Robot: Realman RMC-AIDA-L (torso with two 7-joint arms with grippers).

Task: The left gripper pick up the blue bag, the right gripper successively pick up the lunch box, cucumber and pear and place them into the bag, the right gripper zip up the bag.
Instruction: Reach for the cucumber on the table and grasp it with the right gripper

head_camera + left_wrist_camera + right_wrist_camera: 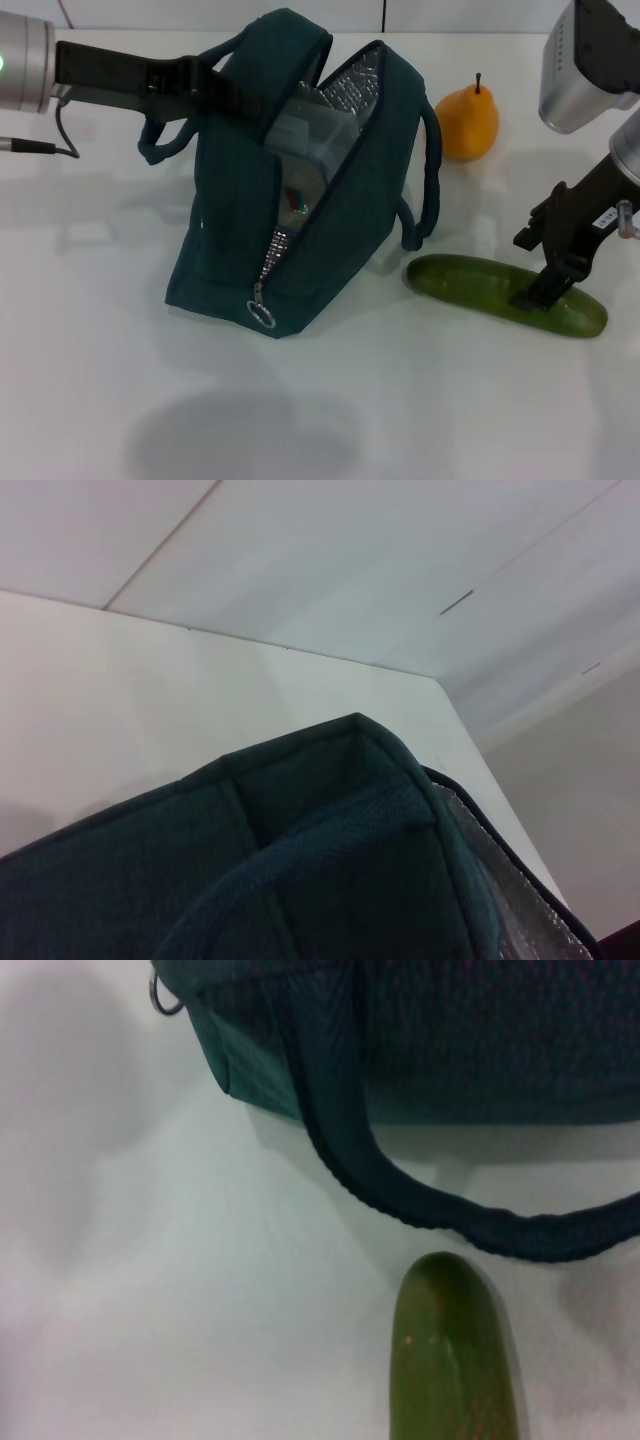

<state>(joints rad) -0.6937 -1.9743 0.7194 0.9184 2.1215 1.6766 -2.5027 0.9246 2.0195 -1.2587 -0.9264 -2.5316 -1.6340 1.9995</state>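
right gripper [545, 290] on smooth long cucumber [505, 294], beside fabric blue bag [300, 200]

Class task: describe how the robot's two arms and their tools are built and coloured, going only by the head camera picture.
Both arms have silver-grey cylindrical segments ending in black tools. The left tool is a long black bar; a dark cable loops beside its silver segment, which shows a green light at the edge. The right tool is black and angular, bearing a small white label.

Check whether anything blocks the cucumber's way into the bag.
Nothing visible lies on the table between the cucumber and the blue bag. The right claw is at the cucumber; the left claw holds the bag's top. The lunch box already fills much of the opening, so the gap left looks tight.
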